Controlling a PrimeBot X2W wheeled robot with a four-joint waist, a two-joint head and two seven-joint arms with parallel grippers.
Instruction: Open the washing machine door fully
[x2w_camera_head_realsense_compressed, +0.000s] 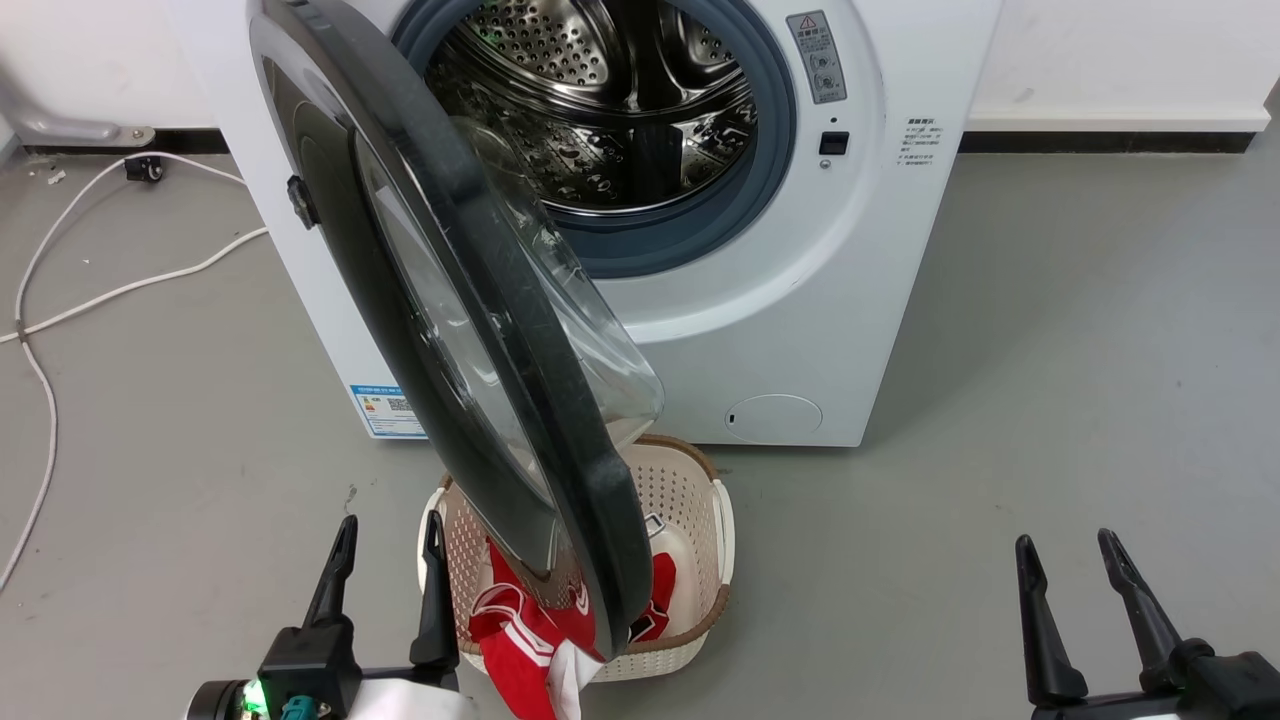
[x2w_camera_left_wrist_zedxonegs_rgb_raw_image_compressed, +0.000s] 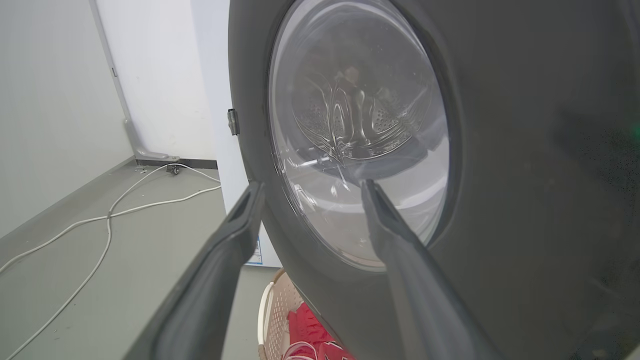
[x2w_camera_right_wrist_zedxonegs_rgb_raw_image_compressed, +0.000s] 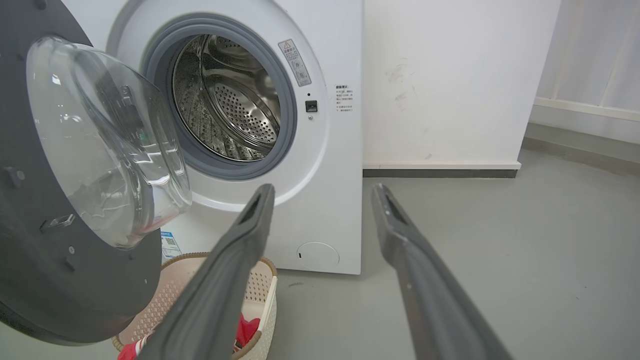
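The white washing machine (x2w_camera_head_realsense_compressed: 800, 290) stands against the wall with its steel drum (x2w_camera_head_realsense_compressed: 610, 100) exposed. Its round black washing machine door (x2w_camera_head_realsense_compressed: 500, 330) swings out toward me, roughly edge-on in the head view, with the clear glass bowl (x2w_camera_head_realsense_compressed: 570, 300) bulging toward the drum. My left gripper (x2w_camera_head_realsense_compressed: 388, 530) is open at the lower left, just left of the door's lower edge; in the left wrist view the door's outer face (x2w_camera_left_wrist_zedxonegs_rgb_raw_image_compressed: 525, 175) looms close ahead of the left gripper (x2w_camera_left_wrist_zedxonegs_rgb_raw_image_compressed: 310, 187). My right gripper (x2w_camera_head_realsense_compressed: 1070, 545) is open at the lower right, well clear; the right wrist view shows the door's inner side (x2w_camera_right_wrist_zedxonegs_rgb_raw_image_compressed: 75, 150).
A cream perforated laundry basket (x2w_camera_head_realsense_compressed: 700, 530) holding red and white clothes (x2w_camera_head_realsense_compressed: 520, 630) sits on the grey floor under the door's lower edge. White cables (x2w_camera_head_realsense_compressed: 60, 300) trail across the floor at left. Open floor lies to the right of the machine.
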